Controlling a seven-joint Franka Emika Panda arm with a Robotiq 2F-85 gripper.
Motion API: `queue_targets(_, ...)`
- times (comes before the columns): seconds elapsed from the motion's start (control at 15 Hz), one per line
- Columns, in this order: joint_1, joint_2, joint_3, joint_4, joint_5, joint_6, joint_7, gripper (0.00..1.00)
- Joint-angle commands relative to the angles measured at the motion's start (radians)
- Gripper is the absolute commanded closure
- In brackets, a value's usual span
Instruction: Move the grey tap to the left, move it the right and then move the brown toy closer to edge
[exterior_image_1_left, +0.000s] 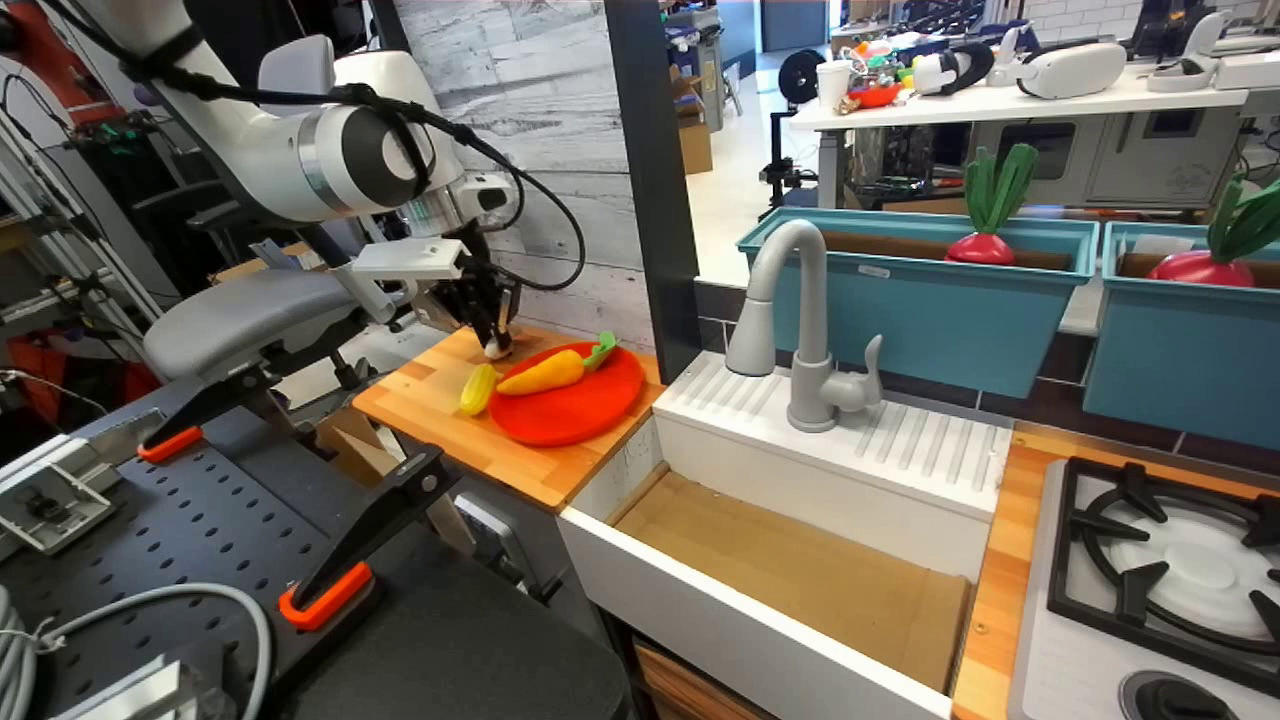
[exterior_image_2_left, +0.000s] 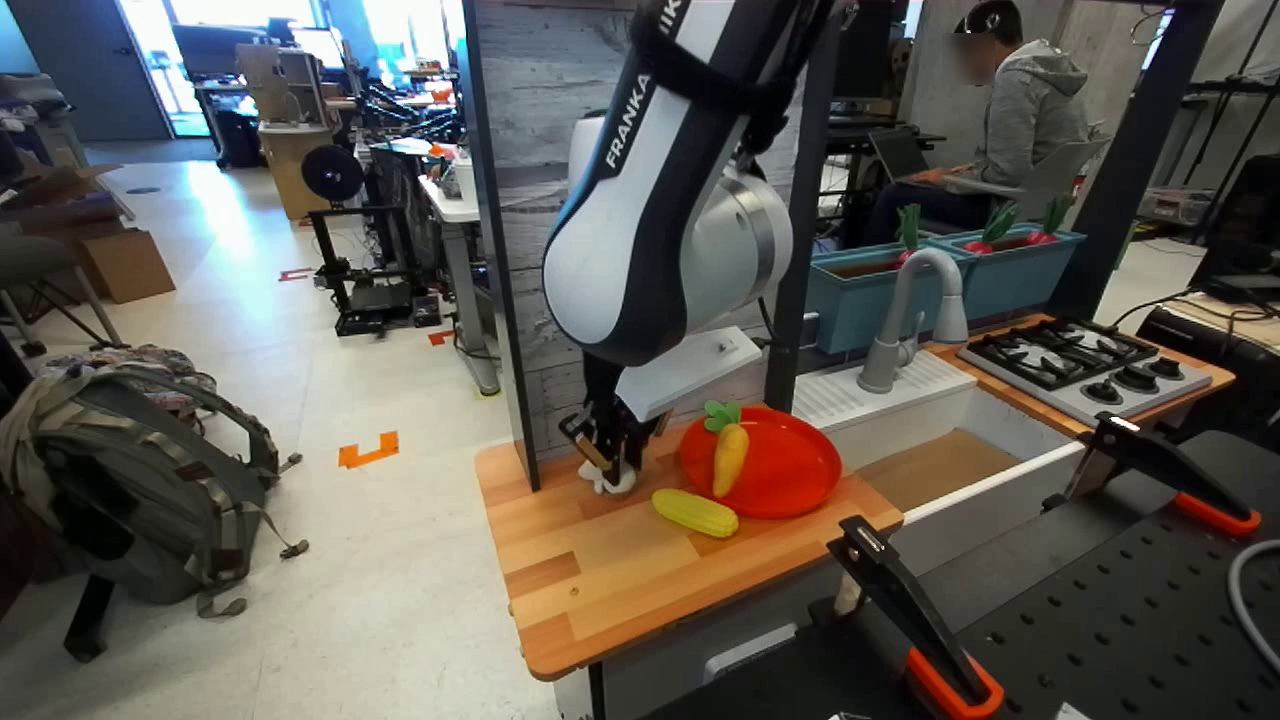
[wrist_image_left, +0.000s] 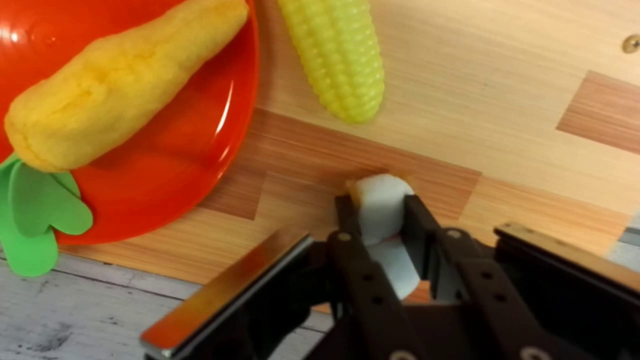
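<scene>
The grey tap (exterior_image_1_left: 808, 330) stands behind the sink, its arched spout turned toward the wooden board's side in this exterior view; it also shows in an exterior view (exterior_image_2_left: 900, 320). My gripper (wrist_image_left: 380, 212) is low over the wooden board's back corner, shut on a small white toy piece (wrist_image_left: 385, 197) with orange-brown edges. The fingers press both its sides; it is at or just above the board. It also shows in an exterior view (exterior_image_2_left: 612, 478). No plainly reddish-brown toy shows apart from this piece. The board's edge (exterior_image_2_left: 690, 607) runs along the front.
A red-orange plate (exterior_image_1_left: 570, 425) carries a yellow carrot toy (exterior_image_1_left: 545, 373). A yellow corn toy (exterior_image_2_left: 695, 512) lies beside it, near the gripper. A grey plank wall (exterior_image_1_left: 540, 200) stands close behind the gripper. The white sink (exterior_image_1_left: 760, 640) adjoins the board.
</scene>
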Motion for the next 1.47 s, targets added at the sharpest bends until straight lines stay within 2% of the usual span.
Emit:
queue_targets(0.0, 0.020, 0.045, -0.017, 0.064, 0.037, -0.007, 0.012, 0.99)
queue_targets(0.2, 0.022, 0.048, -0.019, 0.070, 0.045, 0.000, 0.014, 0.97)
queue_targets(0.27, 0.018, 0.039, -0.012, 0.060, 0.049, -0.002, 0.010, 1.00)
queue_targets(0.73, 0.025, -0.055, 0.001, -0.063, 0.051, 0.036, 0.014, 0.98)
queue_targets(1.4, 0.079, -0.223, -0.024, -0.309, -0.007, 0.045, -0.009, 0.98)
